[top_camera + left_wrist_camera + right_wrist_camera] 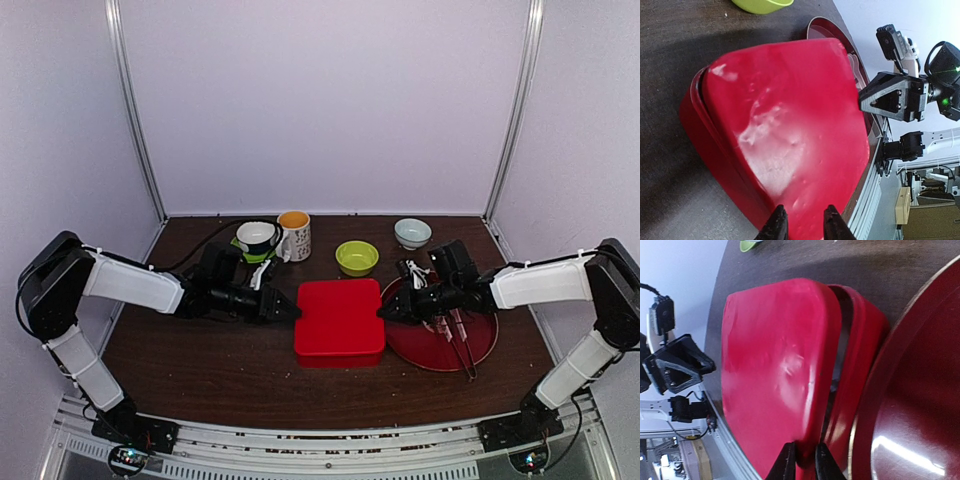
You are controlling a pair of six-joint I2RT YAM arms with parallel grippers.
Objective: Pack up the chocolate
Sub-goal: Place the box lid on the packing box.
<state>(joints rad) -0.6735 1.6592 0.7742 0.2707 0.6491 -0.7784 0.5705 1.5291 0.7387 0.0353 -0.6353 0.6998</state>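
The chocolate is hidden. A red box (340,352) stands mid-table with its red lid (340,315) on it. In the right wrist view the lid (770,355) sits lifted off the box wall (860,340), leaving a dark gap. My right gripper (805,460) pinches the lid's right rim, at the box's right edge (385,313). My left gripper (292,309) meets the lid's left end. Its fingertips (802,220) stand a little apart over the lid (790,110), beside the box wall (700,120). Whether they hold the lid does not show.
A round red plate (488,335) with pink-handled tools (458,335) lies right of the box, under my right arm. Behind stand a green bowl (357,257), two cups (257,238) (294,234) and a pale bowl (412,232).
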